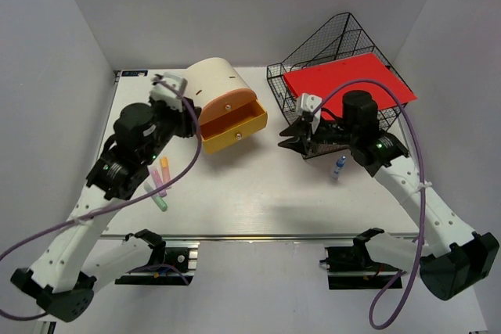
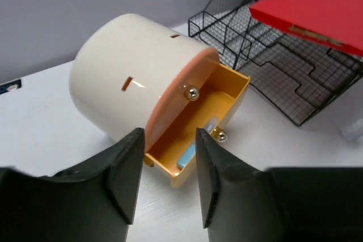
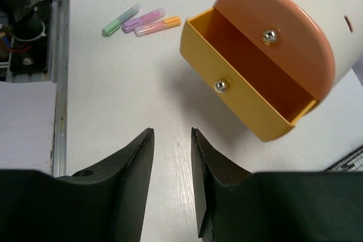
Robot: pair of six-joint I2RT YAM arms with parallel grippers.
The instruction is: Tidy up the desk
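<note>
Tidying looks partway done, as far as one can judge. The desk (image 1: 258,193) fills the floor of the white-walled enclosure, with its metal rail along the near edge just beyond both arm bases. Toward the far left corner sits the cream drawer box (image 1: 219,87), its yellow lower drawer (image 1: 235,127) pulled out. The left wrist view shows a pale blue item (image 2: 190,154) already lying inside (too small to name). At the far right corner stands the wire rack (image 1: 329,52) with a red folder (image 1: 348,84) on top of it.

What is left seems to be the loose pieces. A green highlighter (image 1: 156,198), a purple highlighter (image 1: 159,181) and an orange highlighter (image 1: 164,167) lie close together near the left edge, beside the left arm. A blue pen (image 1: 340,166) lies toward the right edge, next to the right arm. The drawer is also not yet shut.

The left fingers (image 2: 125,179) stand partly apart with nothing between them, aimed at the open drawer. The right fingers (image 3: 133,185) show a narrower gap, likewise empty, above bare desk in front of the rack.
</note>
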